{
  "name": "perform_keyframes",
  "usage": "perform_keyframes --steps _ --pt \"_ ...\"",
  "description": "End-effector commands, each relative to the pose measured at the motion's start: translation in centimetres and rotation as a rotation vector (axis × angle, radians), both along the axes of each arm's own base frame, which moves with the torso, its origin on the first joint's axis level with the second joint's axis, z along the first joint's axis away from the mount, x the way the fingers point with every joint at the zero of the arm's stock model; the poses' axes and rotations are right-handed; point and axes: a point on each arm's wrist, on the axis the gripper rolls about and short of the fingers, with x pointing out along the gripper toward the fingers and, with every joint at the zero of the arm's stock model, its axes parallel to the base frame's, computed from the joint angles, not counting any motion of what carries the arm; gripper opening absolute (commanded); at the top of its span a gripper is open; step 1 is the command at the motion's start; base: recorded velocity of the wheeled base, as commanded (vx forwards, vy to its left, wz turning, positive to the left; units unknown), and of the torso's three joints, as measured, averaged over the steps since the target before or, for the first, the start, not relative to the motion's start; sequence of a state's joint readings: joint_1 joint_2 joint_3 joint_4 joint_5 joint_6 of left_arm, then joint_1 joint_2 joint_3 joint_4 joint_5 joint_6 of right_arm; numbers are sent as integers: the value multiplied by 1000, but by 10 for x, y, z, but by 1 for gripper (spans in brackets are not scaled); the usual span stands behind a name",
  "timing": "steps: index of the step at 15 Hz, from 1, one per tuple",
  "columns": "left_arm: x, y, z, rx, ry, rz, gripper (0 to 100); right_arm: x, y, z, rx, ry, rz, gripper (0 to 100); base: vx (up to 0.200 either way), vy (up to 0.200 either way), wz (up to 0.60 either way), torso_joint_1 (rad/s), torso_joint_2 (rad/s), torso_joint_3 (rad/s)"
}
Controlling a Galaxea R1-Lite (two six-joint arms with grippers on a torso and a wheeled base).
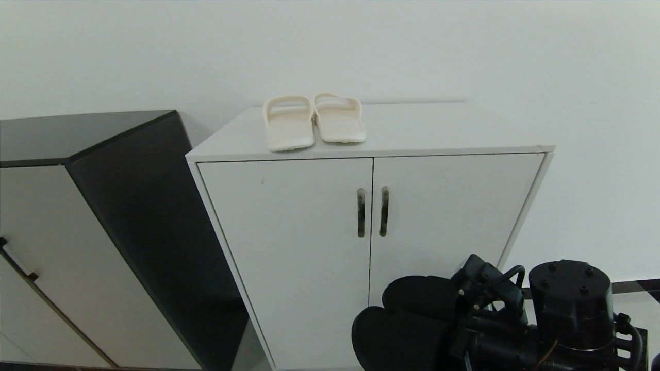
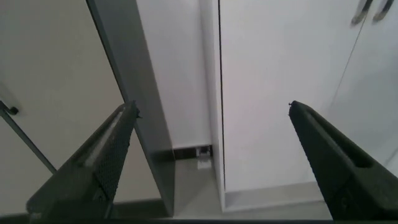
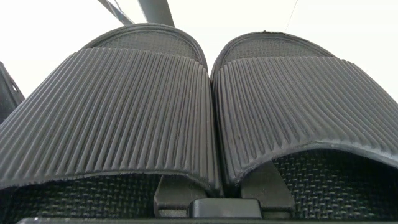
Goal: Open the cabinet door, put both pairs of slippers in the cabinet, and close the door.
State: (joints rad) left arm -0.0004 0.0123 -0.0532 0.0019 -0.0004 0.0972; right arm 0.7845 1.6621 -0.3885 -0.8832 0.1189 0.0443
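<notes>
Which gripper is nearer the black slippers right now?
Right. The right gripper is shut on the black slippers, low before the white cabinet; the left gripper is open, facing the gap beside that cabinet.

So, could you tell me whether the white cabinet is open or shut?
Shut: the cabinet doors sit flush, handles side by side at the centre seam.

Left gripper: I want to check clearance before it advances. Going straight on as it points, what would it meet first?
Probably the white cabinet, near its left front edge; the left gripper, fingers open, centres there. The gap beside the dark cabinet lies close by, so depth leaves some doubt.
</notes>
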Motion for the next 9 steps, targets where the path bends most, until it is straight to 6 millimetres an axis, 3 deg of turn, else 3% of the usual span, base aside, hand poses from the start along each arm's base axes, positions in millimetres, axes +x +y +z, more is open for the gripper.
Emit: perform_keyframes --steps 1,2,4,8,9 --pt "0 0 41 9 -27 -28 100 0 1 -2 -6 8 4 0 0 0 0 -119 466 339" --pt "15 -3 52 6 69 -185 100 -1 1 -2 -5 7 8 0 0 0 0 -115 456 339" --pt "32 -7 70 -79 161 -339 100 -2 0 -3 -8 10 8 0 0 0 0 -100 449 349" --pt "68 -13 103 -105 182 -546 100 -2 0 -3 -5 4 7 0 0 0 0 -56 438 377" --pt "89 -17 109 -103 184 -612 100 -2 0 -4 -5 7 8 0 0 0 0 -22 432 413"
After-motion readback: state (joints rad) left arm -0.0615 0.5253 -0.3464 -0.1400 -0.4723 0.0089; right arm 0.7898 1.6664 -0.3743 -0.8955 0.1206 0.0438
